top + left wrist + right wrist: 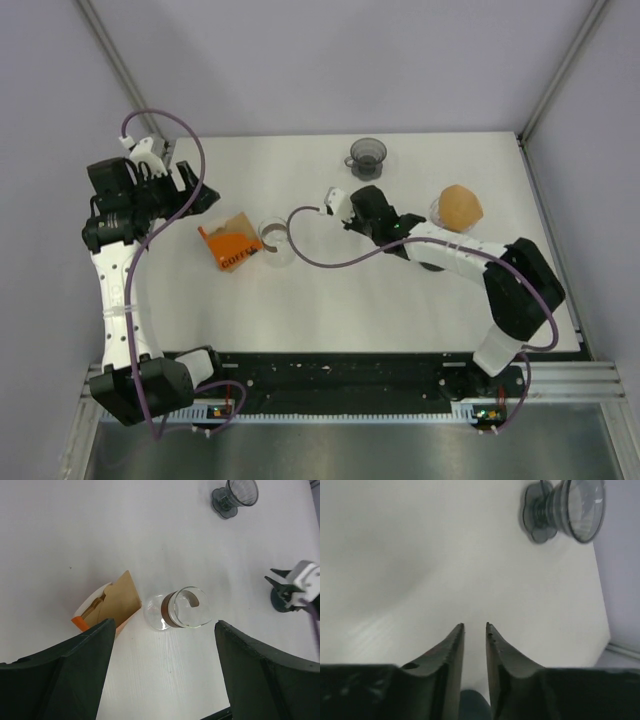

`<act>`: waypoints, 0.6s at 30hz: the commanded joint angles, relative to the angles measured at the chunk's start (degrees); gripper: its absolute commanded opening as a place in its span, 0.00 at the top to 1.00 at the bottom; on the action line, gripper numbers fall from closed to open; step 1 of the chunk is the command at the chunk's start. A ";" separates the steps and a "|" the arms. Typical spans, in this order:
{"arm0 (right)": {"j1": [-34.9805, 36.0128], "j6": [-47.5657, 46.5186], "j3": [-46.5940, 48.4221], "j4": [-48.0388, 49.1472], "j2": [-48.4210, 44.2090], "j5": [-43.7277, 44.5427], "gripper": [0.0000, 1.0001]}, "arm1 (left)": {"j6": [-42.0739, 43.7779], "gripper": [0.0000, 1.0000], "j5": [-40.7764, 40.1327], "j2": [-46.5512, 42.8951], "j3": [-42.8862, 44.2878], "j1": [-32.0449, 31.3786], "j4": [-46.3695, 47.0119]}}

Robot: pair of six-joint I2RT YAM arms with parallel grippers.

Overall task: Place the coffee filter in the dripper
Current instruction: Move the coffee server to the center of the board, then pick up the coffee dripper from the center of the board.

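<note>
1. Top external view: the orange packet point(230, 243) bears the word COFFEE in black. It is the only writing that can be read.
2. The left wrist view shows what the top view does not: brown paper coffee filters point(122, 595) stick out of the packet's open mouth, which points toward the glass carafe point(180, 609) standing upright just beside it.
3. The dripper point(368, 153), grey and translucent, stands at the far side of the table, well apart from the filters.
4. The left gripper point(164, 625) is spread wide and holds nothing, hanging above the packet and carafe.
5. The right wrist view shows the right gripper point(475, 626) with only a narrow gap between its fingers and nothing in it, over bare table short of the dripper.
6. Only the top view shows a round brown object point(461, 207) by the right arm.
7. The table point(400, 300) is white, set between pale grey walls and aluminium posts.
</note>
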 commanded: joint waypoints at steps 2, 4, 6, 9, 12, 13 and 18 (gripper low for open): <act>1.07 11.94 9.03 -1.40 -6.39 -21.37 0.62 | 6.36 0.14 -2.91 0.08 0.65 0.35 -1.68; 1.07 15.81 11.75 -1.83 -5.96 -25.78 0.51 | 6.46 0.14 -2.74 0.16 0.48 0.35 -1.86; 1.07 20.03 17.54 -3.76 -4.03 -28.24 0.44 | 6.46 0.15 -2.47 0.34 0.22 0.43 -1.86; 0.63 26.44 26.15 -7.27 0.88 -26.69 0.36 | 6.46 0.15 -2.03 0.60 -0.05 0.35 -1.77; -1.74 31.63 36.08 -10.70 8.17 -20.29 0.35 | 6.46 0.15 -1.95 0.69 -0.31 0.52 -1.77; -2.70 32.95 40.38 -12.54 10.63 -17.21 0.35 | 6.46 0.15 -1.86 0.69 -0.40 0.52 -1.77; -7.28 37.45 57.97 -20.47 24.43 -11.91 0.34 | 8.30 0.16 -1.86 0.43 -1.28 0.70 -1.95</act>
